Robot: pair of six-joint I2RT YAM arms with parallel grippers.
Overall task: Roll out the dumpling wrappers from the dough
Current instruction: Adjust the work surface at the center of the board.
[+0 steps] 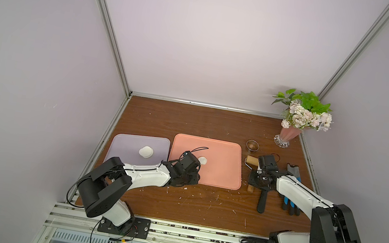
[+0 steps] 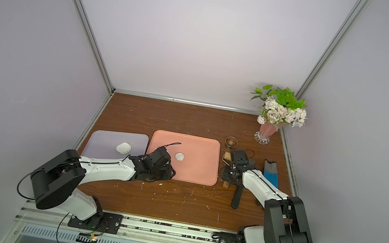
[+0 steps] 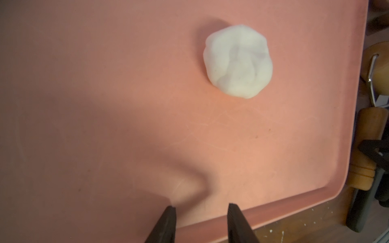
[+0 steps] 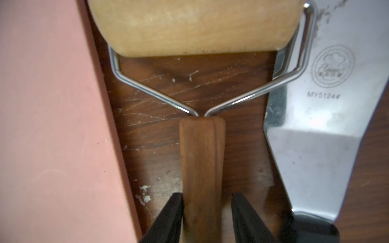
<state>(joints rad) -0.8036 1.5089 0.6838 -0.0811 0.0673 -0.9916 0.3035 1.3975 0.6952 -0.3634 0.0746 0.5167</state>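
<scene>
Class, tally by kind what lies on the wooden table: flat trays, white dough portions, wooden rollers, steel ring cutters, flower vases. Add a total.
Flat trays: 2, lavender, pink
White dough portions: 2
Wooden rollers: 1
Steel ring cutters: 1
Flower vases: 1
Total: 7

Around the dough (image 3: 237,61) the pink tray (image 3: 105,94) lies bare, open on every side. Right of the tray it is crowded: the roller handle (image 4: 202,160) lies in a narrow strip of counter (image 4: 147,136) between the tray's rim and a steel blade (image 4: 324,117), the fingers (image 4: 170,223) of the right gripper (image 4: 207,197) straddling it with little side room. The roller (image 4: 195,27) blocks the far end. The near counter holds only crumbs.
</scene>
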